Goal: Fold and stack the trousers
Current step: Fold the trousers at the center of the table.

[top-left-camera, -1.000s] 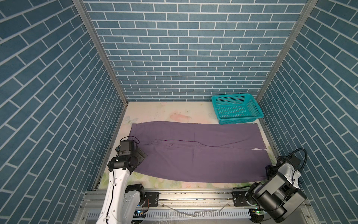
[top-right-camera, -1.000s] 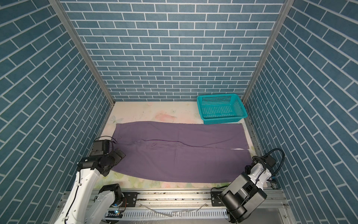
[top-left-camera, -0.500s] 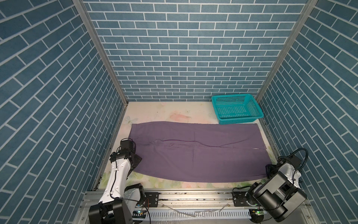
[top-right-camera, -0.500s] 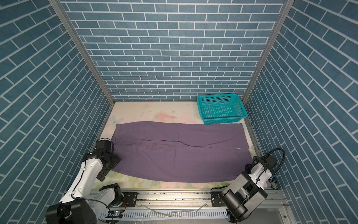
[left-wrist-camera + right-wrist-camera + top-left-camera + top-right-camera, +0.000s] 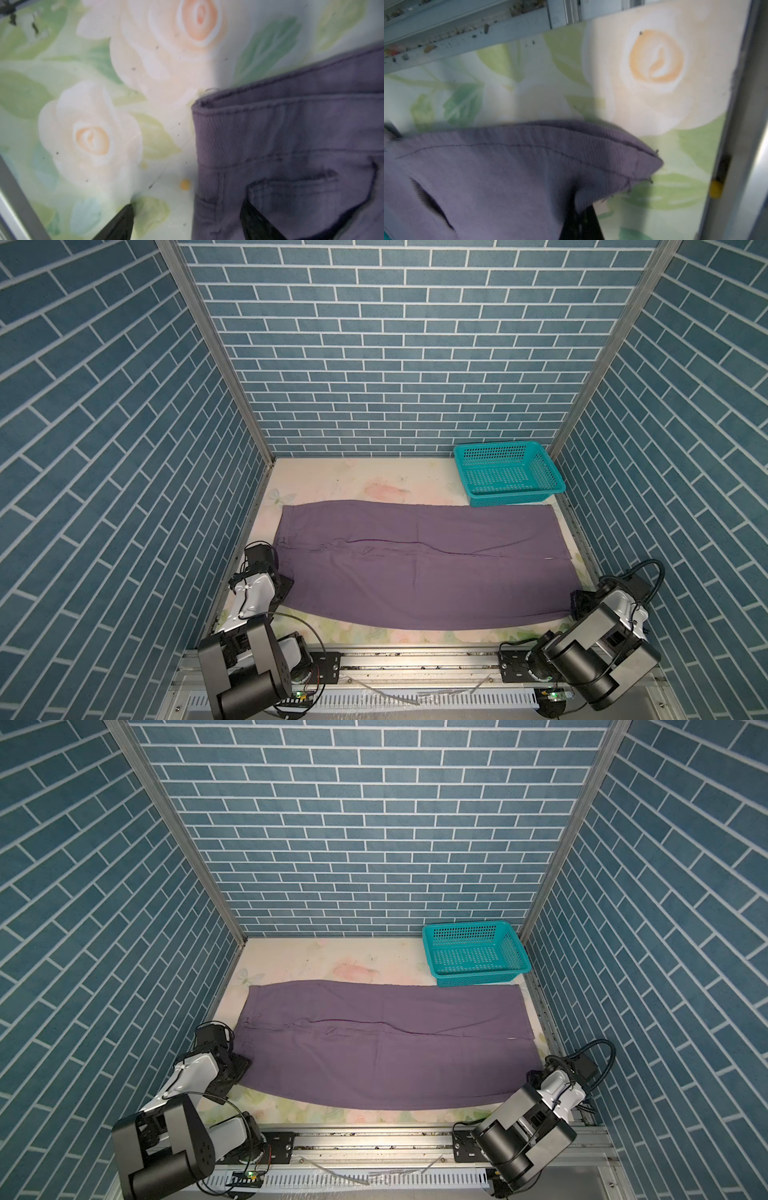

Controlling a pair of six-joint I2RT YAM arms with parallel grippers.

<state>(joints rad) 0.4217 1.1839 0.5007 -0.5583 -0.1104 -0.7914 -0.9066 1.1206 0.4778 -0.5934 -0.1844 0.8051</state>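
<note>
Pinching One Hem Corner, Straddling the Waistband

The right gripper is pressed together on the near hem corner of the trousers. In its wrist view the purple cloth rises off the floral mat in a tented peak, with the hem stitching running along the cloth's edge, past the dark finger, to the free corner at the right.

The left gripper stands spread at the opposite end of the garment. One finger sits over bare mat and the other over cloth, so the waistband's end edge lies between them. Whether either tip touches anything cannot be told. Ahead of the tips lies the near waistband corner, and a stitched pocket opening sits just beside the finger on the cloth.

Between the two grippers, in both top views, the trousers lie spread at full length on the mat: waistband at the left gripper, hems at the right. The two legs lie side by side, with a dark crease line along the middle.

Beyond the right gripper, past the far leg, a teal basket stands in the back corner. Its front wall is just beside the far edge of the trousers; whether they touch cannot be told.
</note>
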